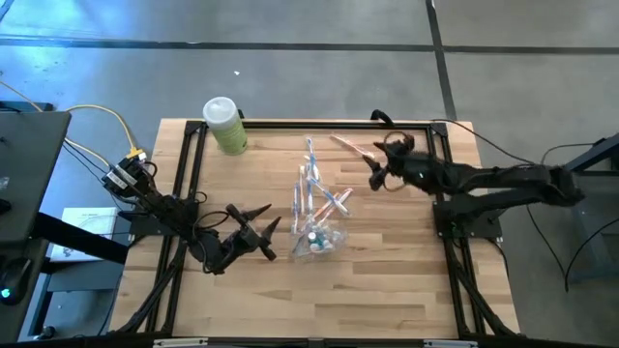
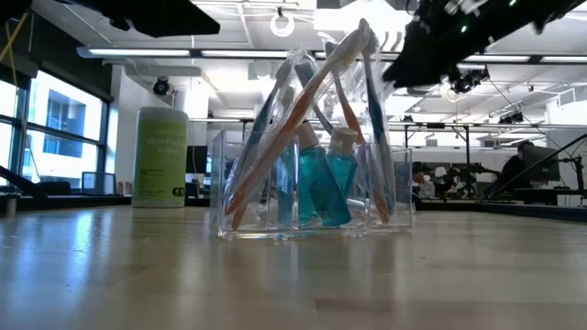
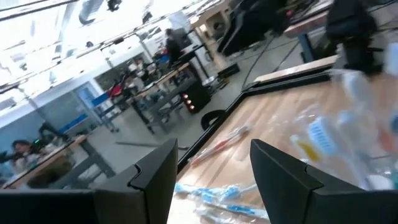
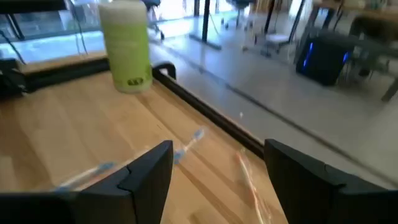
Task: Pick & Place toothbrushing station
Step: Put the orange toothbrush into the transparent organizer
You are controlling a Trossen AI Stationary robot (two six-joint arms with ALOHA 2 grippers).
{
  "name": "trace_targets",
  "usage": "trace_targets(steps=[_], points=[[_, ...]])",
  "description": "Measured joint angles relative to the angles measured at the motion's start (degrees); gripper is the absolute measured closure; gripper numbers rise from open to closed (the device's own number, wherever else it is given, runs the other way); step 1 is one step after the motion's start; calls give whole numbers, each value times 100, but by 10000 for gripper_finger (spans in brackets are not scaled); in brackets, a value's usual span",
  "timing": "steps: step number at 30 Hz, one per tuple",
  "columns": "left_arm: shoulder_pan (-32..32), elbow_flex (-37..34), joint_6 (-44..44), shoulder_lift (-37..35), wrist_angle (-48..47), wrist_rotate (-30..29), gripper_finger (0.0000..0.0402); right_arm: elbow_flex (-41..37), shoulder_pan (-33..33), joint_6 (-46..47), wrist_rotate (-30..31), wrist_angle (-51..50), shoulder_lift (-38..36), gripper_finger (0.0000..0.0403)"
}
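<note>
A small see-through holder (image 1: 319, 240) stands on the wooden table's middle, with several clear-white toothbrushes with teal and orange parts (image 1: 311, 193) leaning out of it. In the low view the holder (image 2: 312, 197) also has small teal bottles inside. One orange-handled toothbrush (image 1: 350, 147) and one blue one (image 1: 309, 153) lie flat on the table farther back. My left gripper (image 1: 261, 224) is open and empty, left of the holder. My right gripper (image 1: 375, 172) is open and empty, above the table near the orange toothbrush.
A light-green bottle with a white cap (image 1: 224, 126) stands at the far left corner; it also shows in the right wrist view (image 4: 127, 43). A black frame (image 1: 189, 164) runs around the table's edges. Bare wood (image 1: 319, 300) lies in front of the holder.
</note>
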Motion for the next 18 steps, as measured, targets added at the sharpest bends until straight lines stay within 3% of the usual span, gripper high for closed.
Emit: trace_targets(steps=[3,9,15,18], points=[[-22,0,-61,0,-2,522,207,4,-783,28,-670,111,251,159],[21,0,-361,-5,-339,2809,219,4,-2070,47,-1777,96,957,159],[794,0,-1442,-160,-1245,3976,249,3,-2705,26,-2455,415,1740,159],[1199,0,-2126,-469,-1882,4835,262,2,-2875,-4,-2685,550,2115,159]])
